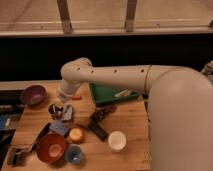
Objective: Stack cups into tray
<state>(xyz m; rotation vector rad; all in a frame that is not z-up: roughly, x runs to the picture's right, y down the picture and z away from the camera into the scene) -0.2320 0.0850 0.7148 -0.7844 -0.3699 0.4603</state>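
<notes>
The green tray lies at the back of the wooden table, partly hidden by my white arm. The cream-white cup stands at the front right. The orange-yellow cup and the blue cup stand front centre, beside the red-orange bowl. The dark metallic thing at the left is my gripper. My gripper hangs below the arm's wrist, above the table. No cup shows inside the tray.
A purple bowl sits at the back left. A black flat bar, a dark pine-cone-like thing, a small orange piece and a bluish object lie mid-table. Utensils lie at the front left corner.
</notes>
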